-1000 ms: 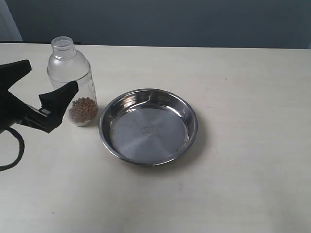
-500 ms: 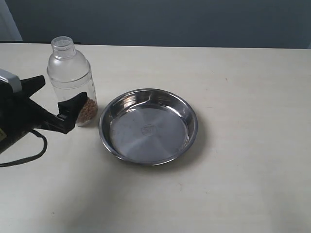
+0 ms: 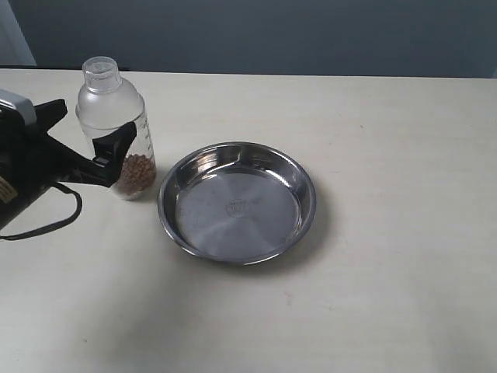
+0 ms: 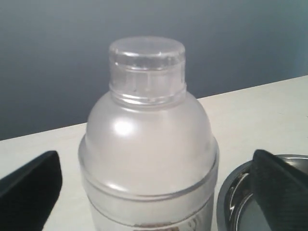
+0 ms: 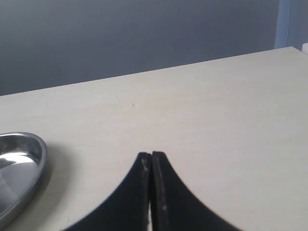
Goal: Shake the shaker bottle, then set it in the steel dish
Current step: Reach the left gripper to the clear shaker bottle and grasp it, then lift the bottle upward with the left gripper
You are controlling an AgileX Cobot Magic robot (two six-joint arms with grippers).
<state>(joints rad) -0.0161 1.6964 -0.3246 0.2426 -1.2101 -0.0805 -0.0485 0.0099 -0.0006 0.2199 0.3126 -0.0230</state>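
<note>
Bottle (image 3: 116, 132) stood upright just beside the dish (image 3: 237, 203), between the spread, empty jaws of the left gripper (image 3: 92, 124); the right gripper (image 5: 151, 183) was clenched on nothing. A lopsided close could have tipped it, or a weak hold let it slip mid-shake.

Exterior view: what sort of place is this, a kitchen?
Probably a robot test bench rather than a kitchen: a plain pale tabletop against a blank grey-blue wall, a black left gripper straddling a shaker bottle holding brown pellets, and one steel dish.
</note>
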